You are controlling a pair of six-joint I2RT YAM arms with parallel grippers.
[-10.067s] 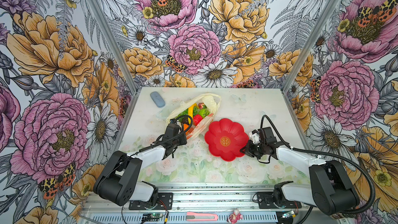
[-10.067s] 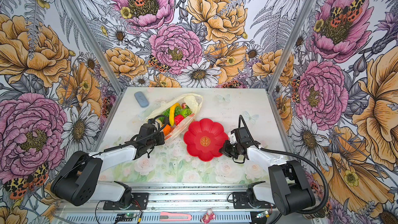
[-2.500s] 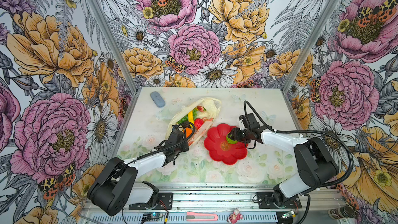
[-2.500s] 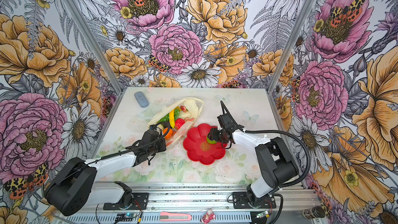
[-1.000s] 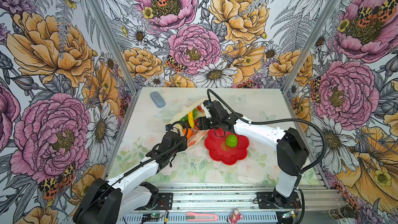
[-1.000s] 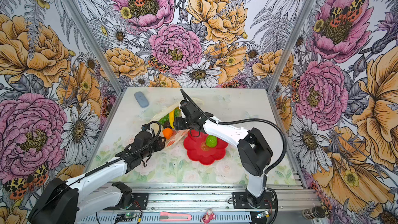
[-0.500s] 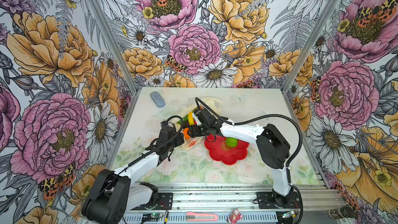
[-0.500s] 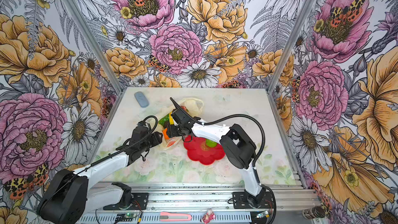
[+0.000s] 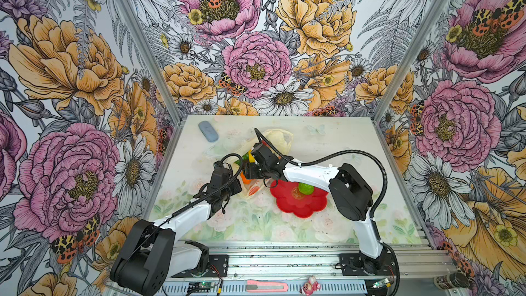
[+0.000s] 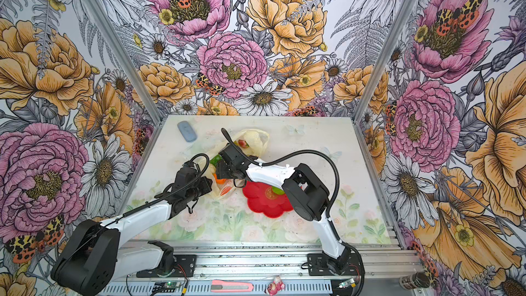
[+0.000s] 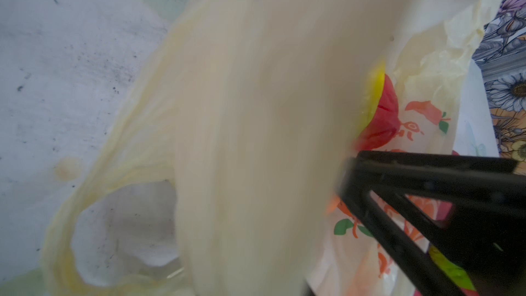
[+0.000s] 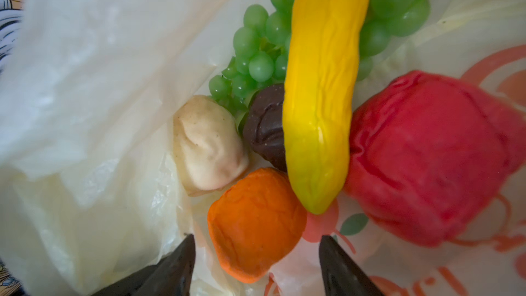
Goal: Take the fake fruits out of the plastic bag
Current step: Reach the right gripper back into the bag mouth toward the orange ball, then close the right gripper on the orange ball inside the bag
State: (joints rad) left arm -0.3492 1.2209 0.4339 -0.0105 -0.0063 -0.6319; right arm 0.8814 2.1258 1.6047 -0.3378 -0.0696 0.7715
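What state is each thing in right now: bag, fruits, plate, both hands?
plastic bag: lying open, not yet emptied.
orange: in the bag, not gripped.
banana: in the bag.
right hand: open, inside the bag, straddling the orange.
left hand: at the bag's edge; grip unclear.
red plate: holds the green fruit.
green fruit: out of the bag.

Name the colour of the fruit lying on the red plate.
The fruit is green, clearest in a top view.
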